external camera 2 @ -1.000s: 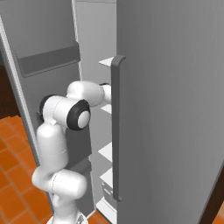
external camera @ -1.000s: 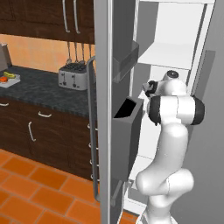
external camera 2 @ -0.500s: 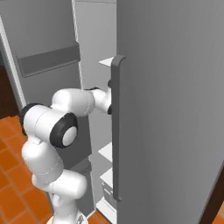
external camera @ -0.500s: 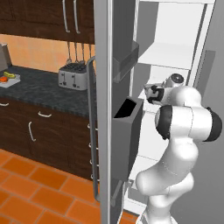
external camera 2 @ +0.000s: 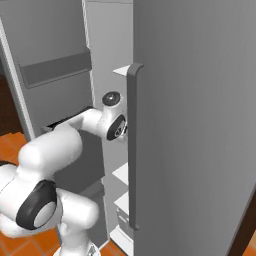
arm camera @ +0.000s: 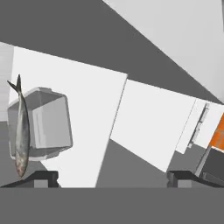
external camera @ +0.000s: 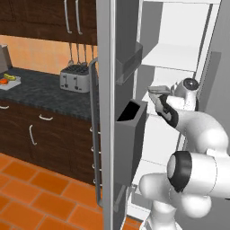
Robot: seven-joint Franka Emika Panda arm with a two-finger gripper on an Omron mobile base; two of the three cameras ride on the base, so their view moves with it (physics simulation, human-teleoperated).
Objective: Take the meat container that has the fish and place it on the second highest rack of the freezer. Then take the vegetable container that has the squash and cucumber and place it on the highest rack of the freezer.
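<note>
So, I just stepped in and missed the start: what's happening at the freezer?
The white arm reaches into the open freezer. Its gripper is open and holds nothing. In the hand view, the clear container with the fish sits on a white rack, apart from the fingertips. The fish leans over the container's edge. Which rack that is cannot be told. The vegetable container hasn't been handled yet.

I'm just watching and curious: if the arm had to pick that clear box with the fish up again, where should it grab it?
Probably by the rim of the meat container, one finger inside a wall and one outside, coming at its open mouth. The walls are thin and straight, while the whole box looks too wide to span. It should choose the side away from the fish, which lies along one edge. The gripper is open beside it.
</note>
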